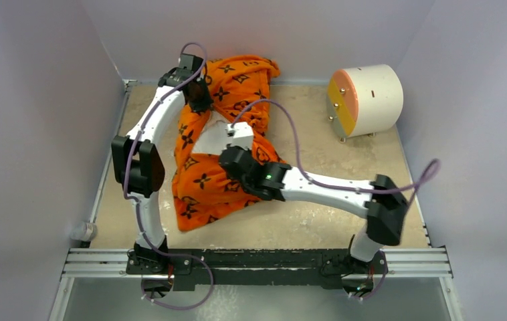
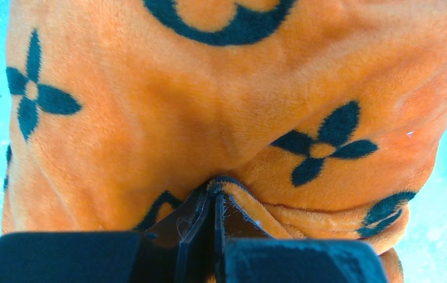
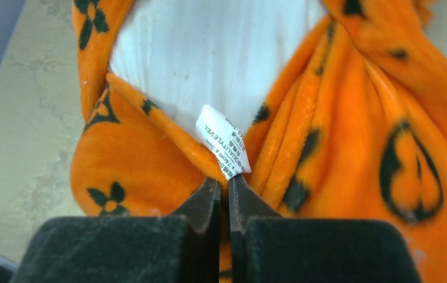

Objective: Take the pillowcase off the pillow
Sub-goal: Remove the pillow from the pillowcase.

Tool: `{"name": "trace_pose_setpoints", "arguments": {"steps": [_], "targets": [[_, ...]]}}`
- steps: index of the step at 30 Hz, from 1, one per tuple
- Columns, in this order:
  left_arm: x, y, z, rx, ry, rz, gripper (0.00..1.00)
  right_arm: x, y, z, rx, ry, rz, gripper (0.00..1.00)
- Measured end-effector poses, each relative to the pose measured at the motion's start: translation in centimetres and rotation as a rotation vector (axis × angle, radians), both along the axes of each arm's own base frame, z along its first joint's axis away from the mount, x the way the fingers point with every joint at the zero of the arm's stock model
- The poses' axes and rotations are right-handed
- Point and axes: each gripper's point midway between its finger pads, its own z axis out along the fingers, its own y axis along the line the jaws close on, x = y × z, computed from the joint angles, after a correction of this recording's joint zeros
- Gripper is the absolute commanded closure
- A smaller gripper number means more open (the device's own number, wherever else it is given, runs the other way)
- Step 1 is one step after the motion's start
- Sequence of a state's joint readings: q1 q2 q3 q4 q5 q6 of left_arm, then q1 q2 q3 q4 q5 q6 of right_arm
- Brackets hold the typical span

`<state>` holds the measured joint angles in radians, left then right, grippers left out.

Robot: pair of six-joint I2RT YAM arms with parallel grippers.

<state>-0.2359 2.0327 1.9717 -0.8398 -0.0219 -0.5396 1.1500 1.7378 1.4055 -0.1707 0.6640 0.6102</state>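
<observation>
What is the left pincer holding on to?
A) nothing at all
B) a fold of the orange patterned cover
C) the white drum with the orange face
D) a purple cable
B: in the left wrist view, the left pincer is shut with a folded edge of the orange cover pinched between its two fingers.
</observation>
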Motion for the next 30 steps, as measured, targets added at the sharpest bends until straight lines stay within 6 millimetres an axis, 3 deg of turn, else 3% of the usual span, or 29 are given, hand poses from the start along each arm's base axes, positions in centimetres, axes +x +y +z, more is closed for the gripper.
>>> {"name": "trace_pose_setpoints", "arguments": {"steps": [4,7,11,14,16,19,24,27,30], "targets": [[-0.6,1.0,-0.2,-0.019,-0.017,0.075,1.00,-1.7,-5.2,2.4,0.059,-0.006,-0.036,1.00],[-2.3,1.7,0.9,-0.038,-0.041,0.131,1.00,-1.6,-9.5,4.0,0.110,-0.013,-0.085,1.00],[-5.3,2.8,4.6,-0.078,-0.125,0.203,1.00,0.4,-16.4,6.7,0.191,-0.049,-0.195,1.00],[-7.8,4.1,8.1,-0.093,-0.209,0.251,1.00,1.8,-19.6,8.8,0.224,-0.102,-0.247,1.00],[-9.2,5.0,9.8,-0.092,-0.255,0.274,1.00,2.8,-20.1,9.1,0.227,-0.111,-0.246,1.00],[-10.5,5.7,10.9,-0.092,-0.287,0.283,1.00,3.9,-19.2,7.6,0.200,-0.077,-0.206,1.00],[-10.2,4.5,8.2,-0.035,-0.226,0.220,1.00,4.5,-17.2,2.8,0.117,0.044,-0.123,1.00],[-9.8,2.1,5.9,0.033,-0.163,0.133,0.82,4.8,-17.5,1.6,0.089,0.075,-0.112,1.00],[-9.1,-1.1,5.8,0.046,-0.156,0.036,0.49,5.2,-18.0,1.4,0.078,0.080,-0.109,1.00]]}}
